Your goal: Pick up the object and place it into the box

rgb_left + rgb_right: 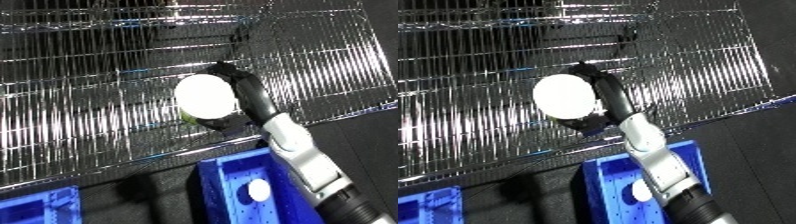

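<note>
A round white object (206, 96) with a greenish underside is held up above the wire shelf (80, 110). My right hand (238, 80) is curled round its right side, so it is shut on the object; the black fingers show at its top and bottom edges. The white and silver forearm (302, 155) runs down to the lower right. Below it stands a blue bin (226, 192) with a small white round thing (258, 189) lying inside. My left hand shows in neither view.
The shiny wire shelf fills the upper picture, with a raised wire panel (329, 65) at the right. A second blue bin (35, 207) shows at the lower left corner. Dark floor lies between the bins.
</note>
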